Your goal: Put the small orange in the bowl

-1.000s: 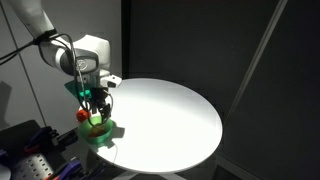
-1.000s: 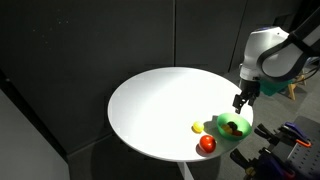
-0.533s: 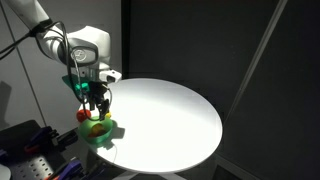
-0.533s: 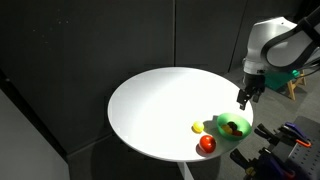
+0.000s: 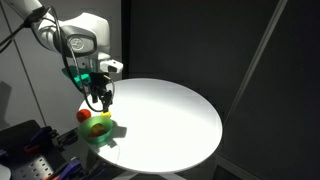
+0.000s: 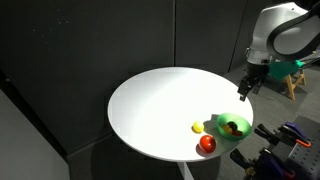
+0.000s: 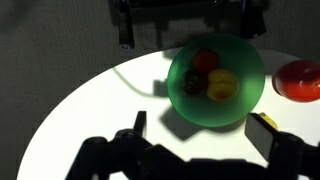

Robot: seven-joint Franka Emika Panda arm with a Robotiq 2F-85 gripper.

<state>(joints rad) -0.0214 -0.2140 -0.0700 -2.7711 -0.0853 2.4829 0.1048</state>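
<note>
Up from the bowl (image 6: pixel 222 121) since a second ago, my claw (image 6: pixel 243 91) now hangs clear above it, and nothing else has shifted. My arm (image 5: pixel 62 38) arches over the table's edge, wrist turned so the claw points straight down. In the wrist view my two fingers (image 7: pixel 139 126) stand spread apart with nothing between them. One small orange (image 7: pixel 205 60) lies inside the one green bowl, touching a yellow piece (image 7: pixel 222 86) and beside a dark piece (image 7: pixel 190 86), so three things sit in it. On the white round table (image 6: pixel 160 100), one red fruit (image 6: pixel 207 144) sits just beside the bowl, and in an exterior view one yellow fruit (image 6: pixel 197 127) lies near it too.
</note>
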